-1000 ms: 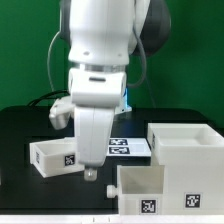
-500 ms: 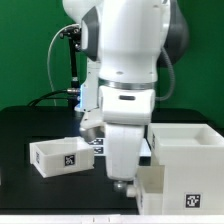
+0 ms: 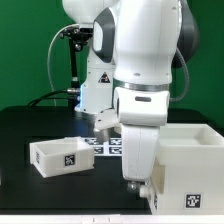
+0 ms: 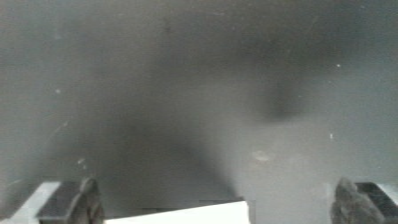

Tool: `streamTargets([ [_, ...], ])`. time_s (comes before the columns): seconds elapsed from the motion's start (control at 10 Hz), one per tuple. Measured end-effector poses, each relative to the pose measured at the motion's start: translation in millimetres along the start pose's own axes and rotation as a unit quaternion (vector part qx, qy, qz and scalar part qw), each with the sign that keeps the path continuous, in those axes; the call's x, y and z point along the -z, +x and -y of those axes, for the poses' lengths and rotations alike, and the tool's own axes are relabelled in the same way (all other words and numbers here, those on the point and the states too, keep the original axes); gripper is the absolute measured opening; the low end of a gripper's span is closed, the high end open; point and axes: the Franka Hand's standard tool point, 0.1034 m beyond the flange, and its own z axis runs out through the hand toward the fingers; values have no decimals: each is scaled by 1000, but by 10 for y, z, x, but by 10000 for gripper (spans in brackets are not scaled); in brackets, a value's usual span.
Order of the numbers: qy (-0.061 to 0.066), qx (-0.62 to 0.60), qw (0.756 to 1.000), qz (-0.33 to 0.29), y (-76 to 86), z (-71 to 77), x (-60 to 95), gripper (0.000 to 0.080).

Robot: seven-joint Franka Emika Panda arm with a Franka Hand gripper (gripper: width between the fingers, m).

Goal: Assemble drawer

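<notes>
A small white tray (image 3: 58, 156) with a square marker lies at the exterior view's left. At the right stand two more white drawer parts: an open-top box (image 3: 192, 138) behind, and a lower part (image 3: 182, 182) with a marker on its front. My gripper (image 3: 135, 182) hangs low just to the left of that front part and hides its left edge. In the wrist view the gripper (image 4: 214, 202) is open with its fingers (image 4: 61, 202) far apart and nothing held. A white corner (image 4: 178, 214) shows between them over the dark table; I cannot tell which part it belongs to.
The marker board (image 3: 108, 146) lies flat on the black table behind the arm, partly hidden by it. A black stand with cables (image 3: 72, 60) rises at the back left in front of a green wall.
The arm has swung toward the exterior view's right, from over the marker board to the left edge of the front right part, which it now partly covers. A white drawer at the right has been pushed in; the other parts have not moved.
</notes>
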Motion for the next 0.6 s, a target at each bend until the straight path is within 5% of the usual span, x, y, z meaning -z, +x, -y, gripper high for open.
streamTargets([
  [0.6,-4,16,1000,14,-655,-115,173,649],
])
